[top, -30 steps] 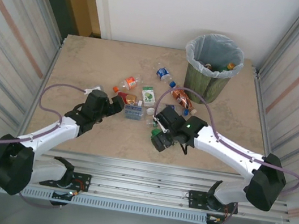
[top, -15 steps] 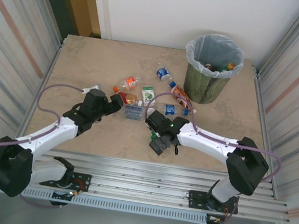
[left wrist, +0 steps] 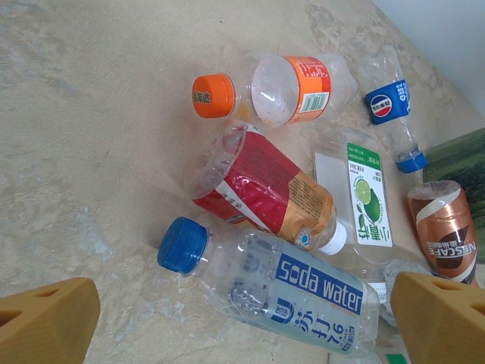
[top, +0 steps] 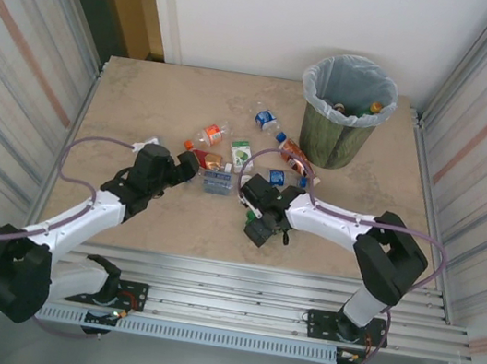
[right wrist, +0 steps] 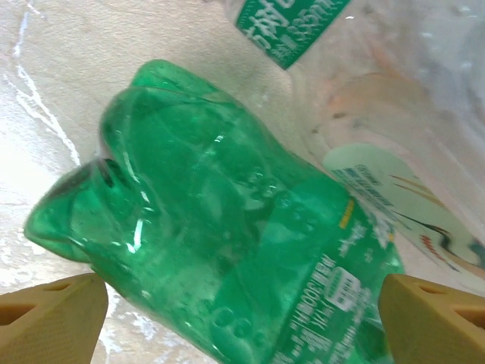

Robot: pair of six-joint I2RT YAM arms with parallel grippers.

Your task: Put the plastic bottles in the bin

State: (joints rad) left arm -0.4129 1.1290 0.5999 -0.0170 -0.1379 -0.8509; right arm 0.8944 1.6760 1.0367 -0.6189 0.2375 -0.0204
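Right arm has folded in, lowering its hand [right wrist: 242, 322] onto a crushed green bottle [right wrist: 220, 227] lying on the desk [top: 163, 103], fingers spread either side, not yet pinching. I'd centre on the body before squeezing, as it looks slippery. Left hand [left wrist: 242, 318], also spread, hovers over the soda water bottle [left wrist: 303, 292]. Beyond stands the bin [top: 330, 140], far right.

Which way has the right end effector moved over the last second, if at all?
Yes. In the top view the right end effector has moved mainly down, towards the desk; the bin has stayed put.
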